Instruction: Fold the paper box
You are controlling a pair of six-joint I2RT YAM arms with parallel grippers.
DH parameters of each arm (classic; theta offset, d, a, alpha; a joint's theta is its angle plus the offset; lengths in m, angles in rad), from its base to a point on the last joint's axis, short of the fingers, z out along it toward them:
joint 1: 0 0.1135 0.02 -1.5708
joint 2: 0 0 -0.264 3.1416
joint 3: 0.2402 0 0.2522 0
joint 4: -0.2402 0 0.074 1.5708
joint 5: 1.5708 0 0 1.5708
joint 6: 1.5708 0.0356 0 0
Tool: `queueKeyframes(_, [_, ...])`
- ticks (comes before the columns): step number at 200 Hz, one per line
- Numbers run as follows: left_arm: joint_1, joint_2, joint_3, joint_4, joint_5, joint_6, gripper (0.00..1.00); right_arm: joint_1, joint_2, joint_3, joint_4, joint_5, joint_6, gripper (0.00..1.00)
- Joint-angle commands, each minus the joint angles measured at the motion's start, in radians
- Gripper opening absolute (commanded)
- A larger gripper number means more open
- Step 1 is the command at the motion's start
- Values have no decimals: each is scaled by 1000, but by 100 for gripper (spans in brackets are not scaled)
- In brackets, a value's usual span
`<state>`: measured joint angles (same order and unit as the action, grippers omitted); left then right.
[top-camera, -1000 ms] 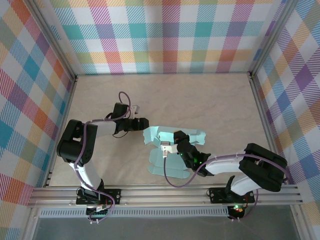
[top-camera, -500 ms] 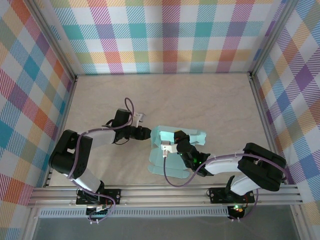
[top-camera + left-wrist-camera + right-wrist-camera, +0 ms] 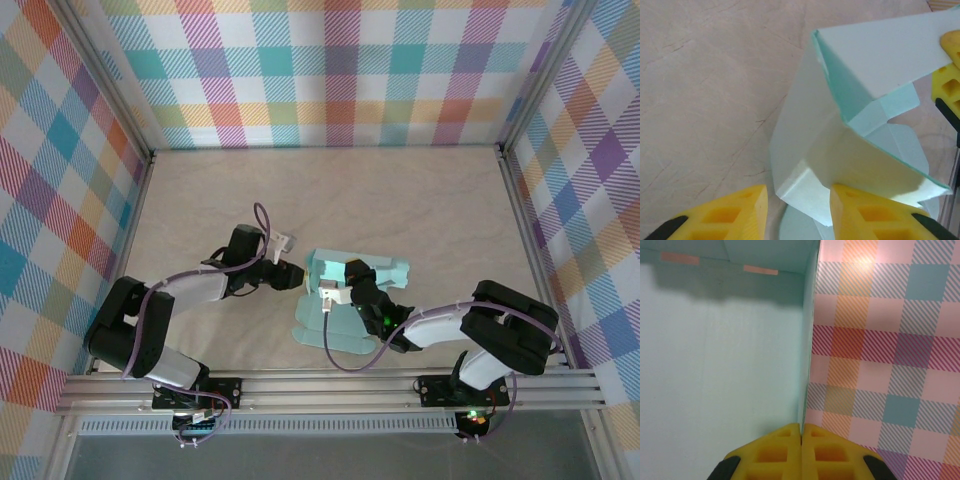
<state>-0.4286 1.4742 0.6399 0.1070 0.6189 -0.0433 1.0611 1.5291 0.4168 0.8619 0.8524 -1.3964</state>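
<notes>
The jaws of our right gripper (image 3: 801, 429) pinch one wall of the paper box (image 3: 800, 140); those of our left gripper (image 3: 799, 194) stand spread astride its corner. Light, flimsy card: we'd hold beside creases.

Our left arm (image 3: 190, 290) and right arm (image 3: 440, 325) are glossy black at the joints with white link shells, and each trails a looping purple cable (image 3: 345, 365). Black base plates (image 3: 195, 392) sit on the aluminium rail (image 3: 330, 385). The left pincer (image 3: 799, 200) and right pincer (image 3: 801, 432) have yellow fingers with moulded pockets.
</notes>
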Motion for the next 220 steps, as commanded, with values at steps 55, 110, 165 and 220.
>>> queueKeyframes(55, [-44, -7, -10, 36, -19, 42, 35, 15, 80, 20, 103, 10, -31, 0])
queueKeyframes(110, [-76, 11, 9, 49, -8, 66, 29, 17, 69, 37, 24, 10, 26, 0])
queueKeyframes(165, [-99, -12, 1, 31, -93, 95, 33, 12, 17, 40, -77, 6, 114, 0])
queueKeyframes(220, [-72, -209, -81, 11, -231, 85, 53, -17, -67, 32, -224, 2, 218, 0])
